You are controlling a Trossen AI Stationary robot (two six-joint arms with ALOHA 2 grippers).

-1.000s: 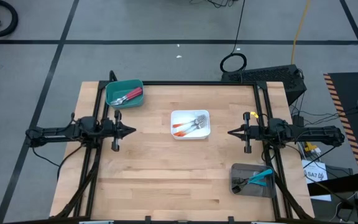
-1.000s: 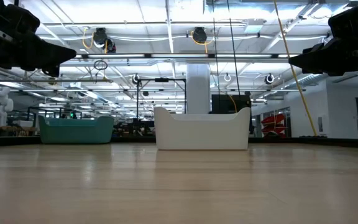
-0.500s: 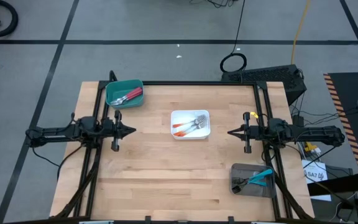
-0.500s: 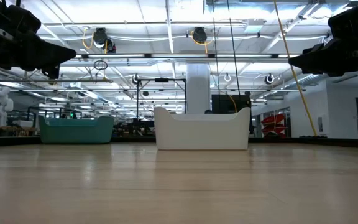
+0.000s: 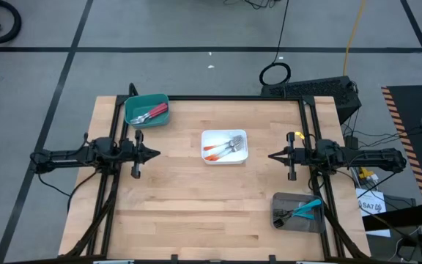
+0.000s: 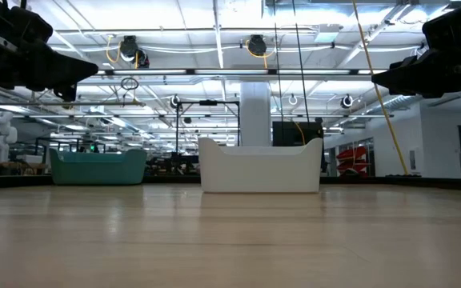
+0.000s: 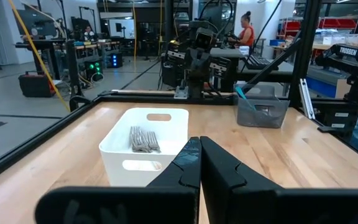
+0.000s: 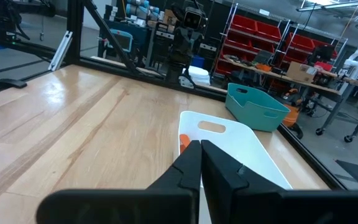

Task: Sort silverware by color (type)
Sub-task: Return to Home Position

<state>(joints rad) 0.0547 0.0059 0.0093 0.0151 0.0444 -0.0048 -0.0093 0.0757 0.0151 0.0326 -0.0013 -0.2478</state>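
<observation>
Left gripper (image 5: pixel 155 154) stands at the middle of the bench's (image 5: pixel 196 213) left edge, pointing inward. Its fingers are pressed together and hold nothing, as its wrist view confirms. Right gripper (image 5: pixel 272 156) stands opposite at the middle of the right edge, also pointing inward, fingers likewise closed and empty. Both hang above the surface, well apart from every tray.

Location of task items:
- Pink forks (image 5: pixel 153 114) lie in the teal tray (image 5: pixel 141 102) at the far left corner.
- Orange forks (image 5: pixel 214 152) lie in the white tray (image 5: pixel 224 133) at mid-bench, somewhat toward the far edge, with their metal heads pointing to the right edge.
- Teal forks (image 5: pixel 305 208) lie in the grey tray (image 5: pixel 287 199) at the near right corner, one handle sticking up past the rim.

No fork shows loose on the bare wood in the high view. The number in each tray cannot be counted with confidence, since the handles overlap and are small.

Step in hand, by judgement: sorting appears finished, each colour in its own tray, and the arms are on the closing withdrawal to rest. Both already sit drawn back to their own edges in mirrored poses, so this step looks at or close to its end.

Next move, by judgement: no grasp is called for. What remains is at most a small settling of the joints into the rest pose, with fingers kept closed and well apart from the white tray that sits between the two grippers. One risk to note is the raised teal handle in the grey tray, which lies near the right arm's base and should be avoided in any sweep.
</observation>
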